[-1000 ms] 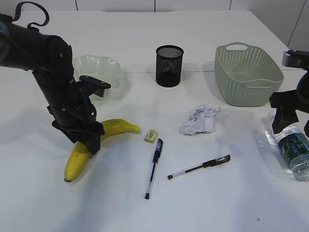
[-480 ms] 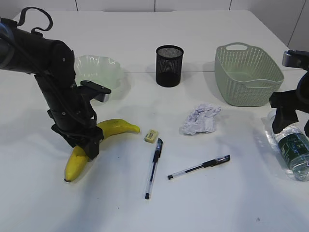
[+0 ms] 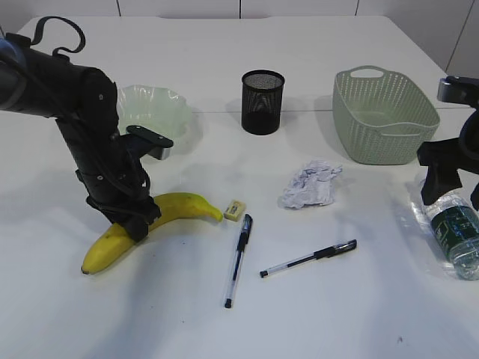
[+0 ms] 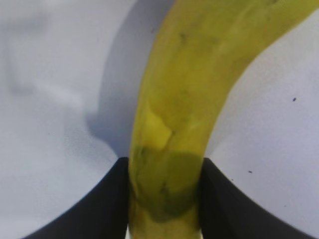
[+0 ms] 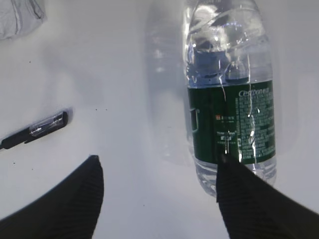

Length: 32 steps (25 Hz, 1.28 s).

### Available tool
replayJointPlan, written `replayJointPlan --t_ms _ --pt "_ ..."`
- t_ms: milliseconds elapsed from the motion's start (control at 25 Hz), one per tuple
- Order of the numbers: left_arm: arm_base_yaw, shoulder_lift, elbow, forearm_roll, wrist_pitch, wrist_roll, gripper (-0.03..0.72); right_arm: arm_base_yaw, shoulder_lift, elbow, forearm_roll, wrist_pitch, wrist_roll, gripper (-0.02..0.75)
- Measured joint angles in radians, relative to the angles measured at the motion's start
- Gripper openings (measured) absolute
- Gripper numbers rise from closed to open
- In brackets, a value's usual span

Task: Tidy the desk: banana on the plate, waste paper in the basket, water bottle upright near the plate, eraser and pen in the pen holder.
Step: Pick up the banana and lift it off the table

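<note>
Exterior view: a white bench [image 3: 224, 329] seen at a slant. On the left, the left end effector [image 3: 135, 224] is down on a yellow banana [image 3: 176, 208], gripping it near the middle; the banana lies on the bench, its far tip just beside a small pale eraser [image 3: 234, 210]. Behind that arm sits the pale green plate [image 3: 161, 105], partly hidden by the arm. A black mesh pen holder [image 3: 263, 102] and a grey-green basket [image 3: 384, 114] stand at the back. Crumpled paper [image 3: 310, 185] and two pens [image 3: 239, 259] [image 3: 308, 259] lie in the middle. At the right edge, the right end effector [image 3: 449, 191] hangs over a water bottle [image 3: 456, 232] lying on its side; part of the bottle is cut off by the frame.

Left wrist view: the banana [image 4: 184, 109] fills the frame, with the two dark fingers [image 4: 99, 209] pressed against both its sides. The grip looks closed on it. The banana has not left the bench.

Right wrist view: the bottle [image 5: 229, 99] lies flat, green label showing, cap out of sight. The fingers [image 5: 249, 204] stand wide apart; one overlaps the bottle's end, but contact is unclear.

The step in hand appears to be the banana. The next move likely calls for lifting it and carrying it back to the plate.
</note>
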<state>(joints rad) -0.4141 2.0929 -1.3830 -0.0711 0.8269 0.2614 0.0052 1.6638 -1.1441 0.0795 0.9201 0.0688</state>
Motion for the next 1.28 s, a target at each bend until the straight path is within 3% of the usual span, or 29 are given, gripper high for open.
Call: replayJointPlan --t_ms 240,680,1280 --pt "0.000 0.000 0.000 0.002 -0.021 0.002 0.233 0.000 0.000 0.000 -0.023 -0.005 0.000 0.528" --pt "0.000 -0.004 -0.013 0.000 0.025 0.002 0.227 0.000 0.000 0.000 -0.027 -0.005 0.000 0.528" --pt "0.000 -0.022 -0.501 -0.027 0.214 0.002 0.226 0.000 0.000 0.000 -0.027 -0.009 0.000 0.528"
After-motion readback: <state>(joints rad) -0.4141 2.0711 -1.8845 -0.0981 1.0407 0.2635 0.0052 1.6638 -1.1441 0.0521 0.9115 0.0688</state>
